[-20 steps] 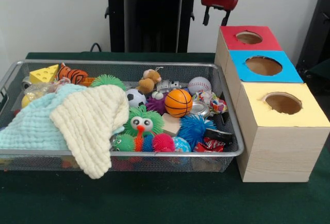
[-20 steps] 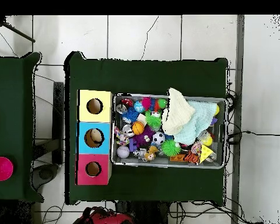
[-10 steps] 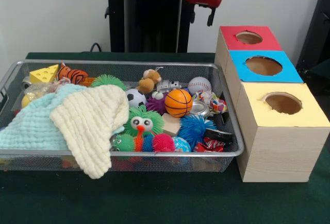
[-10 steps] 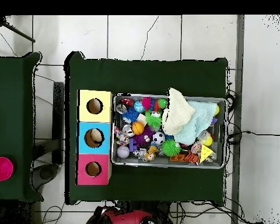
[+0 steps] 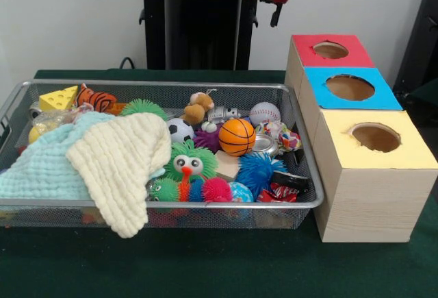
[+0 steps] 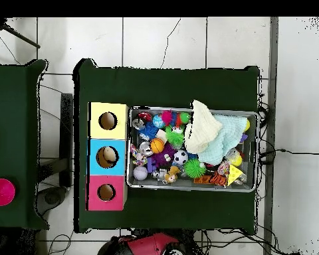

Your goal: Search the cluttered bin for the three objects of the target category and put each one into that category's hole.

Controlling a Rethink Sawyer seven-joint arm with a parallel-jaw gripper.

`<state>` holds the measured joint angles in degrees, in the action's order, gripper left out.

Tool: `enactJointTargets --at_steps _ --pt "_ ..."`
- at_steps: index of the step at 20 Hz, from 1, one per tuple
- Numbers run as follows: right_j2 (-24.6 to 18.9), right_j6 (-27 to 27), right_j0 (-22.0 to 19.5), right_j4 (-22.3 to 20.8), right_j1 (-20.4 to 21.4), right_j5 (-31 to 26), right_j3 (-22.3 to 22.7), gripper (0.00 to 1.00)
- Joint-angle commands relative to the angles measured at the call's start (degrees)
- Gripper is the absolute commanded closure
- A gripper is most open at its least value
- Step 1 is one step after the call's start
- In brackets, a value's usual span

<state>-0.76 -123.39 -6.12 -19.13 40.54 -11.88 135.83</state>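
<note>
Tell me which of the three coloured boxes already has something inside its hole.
The blue-topped middle box: the overhead view shows a pale object in its hole, while the holes of the yellow-topped box and the red-topped box look dark.

Readable text: none that I can make out in either view.
Box tops [image 5: 370,149]: plain yellow, blue and red, each with a hole, no lettering I can see.
Toys in the wire bin [image 5: 311,199]: seam lines and patches only, no words or numbers.
</note>
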Motion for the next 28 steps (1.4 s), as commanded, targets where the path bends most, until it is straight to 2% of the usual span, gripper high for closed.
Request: enactJointTargets --at_steps 1,6,10,12,16,18,20,24,28 --pt "-8.27 5.11 -2.85 -0.79 1.38 -9.54 -12.72 0.0" --pt "-9.24 4.91 -3.02 -1.12 1.3 -12.39 -14.41 0.0" --pt "-8.55 2.26 -2.43 -2.0 0.73 -10.02 -13.17 0.0" --pt "-8.17 0.88 -2.27 -2.27 0.57 -8.22 -11.16 0.0" --pt "-5.26 -2.32 -1.94 -5.57 2.56 -0.7 -2.4 0.0" --pt "-2.15 -3.67 -1.52 -8.88 5.28 3.04 2.77 0.0" --pt "1.06 -4.86 -0.75 -11.93 6.42 5.85 5.75 0.0" --pt "7.35 -7.57 0.8 -16.97 3.57 13.69 8.23 0.0" --pt "14.27 -10.14 3.18 -20.98 -2.1 22.88 9.56 0.0"
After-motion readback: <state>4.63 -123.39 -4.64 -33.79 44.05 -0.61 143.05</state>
